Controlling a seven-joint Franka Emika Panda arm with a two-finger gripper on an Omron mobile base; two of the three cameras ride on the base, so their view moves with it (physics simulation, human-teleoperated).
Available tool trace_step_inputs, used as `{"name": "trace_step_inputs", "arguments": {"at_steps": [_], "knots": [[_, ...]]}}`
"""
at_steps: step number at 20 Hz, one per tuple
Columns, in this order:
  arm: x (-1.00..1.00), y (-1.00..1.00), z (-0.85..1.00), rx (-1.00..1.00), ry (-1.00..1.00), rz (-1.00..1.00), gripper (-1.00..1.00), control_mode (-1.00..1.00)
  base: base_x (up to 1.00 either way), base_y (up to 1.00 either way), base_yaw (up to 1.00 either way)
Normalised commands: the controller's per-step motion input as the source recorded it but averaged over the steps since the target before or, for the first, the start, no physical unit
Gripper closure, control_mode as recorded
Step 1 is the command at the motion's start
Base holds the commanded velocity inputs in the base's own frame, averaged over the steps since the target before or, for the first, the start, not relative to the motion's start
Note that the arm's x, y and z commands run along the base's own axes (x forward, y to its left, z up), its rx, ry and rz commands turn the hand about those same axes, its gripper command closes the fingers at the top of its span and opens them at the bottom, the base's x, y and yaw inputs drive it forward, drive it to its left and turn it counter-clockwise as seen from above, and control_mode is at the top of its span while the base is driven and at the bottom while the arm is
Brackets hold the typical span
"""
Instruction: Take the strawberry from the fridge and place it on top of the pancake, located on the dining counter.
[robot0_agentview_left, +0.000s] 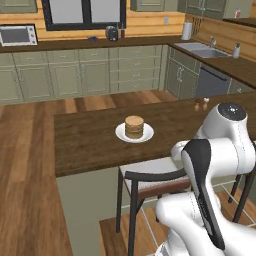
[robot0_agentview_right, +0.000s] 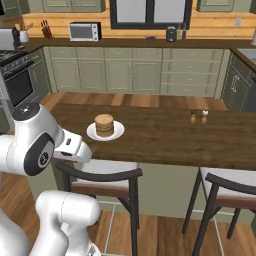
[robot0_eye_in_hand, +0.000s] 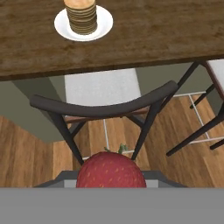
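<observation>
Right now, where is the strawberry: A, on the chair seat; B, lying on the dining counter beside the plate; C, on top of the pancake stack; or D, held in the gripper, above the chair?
D: the strawberry sits at the gripper, above the chair, short of the pancake stack.

A plate sits on the bench, with a pancake stack on the plate. Two shakers stand on the bench, well to the right of the plate. A chair is tucked under the bench edge nearest the plate. The strawberry sits in the hand, above the chair, short of the plate.
</observation>
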Motion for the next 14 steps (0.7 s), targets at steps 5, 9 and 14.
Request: {"name": "trace_step_inputs", "arguments": {"at_steps": [5, 9, 14], "knots": [[0.0, 0.0, 0.0, 0.0, 0.0, 0.0, 1.0, 1.0, 0.67, 0.2, 0.0], [0.0, 0.0, 0.0, 0.0, 0.0, 0.0, 1.0, 1.0, 0.44, 0.49, 0.0], [0.0, 0.0, 0.0, 0.0, 0.0, 0.0, 1.0, 1.0, 0.37, 0.47, 0.0]]}}
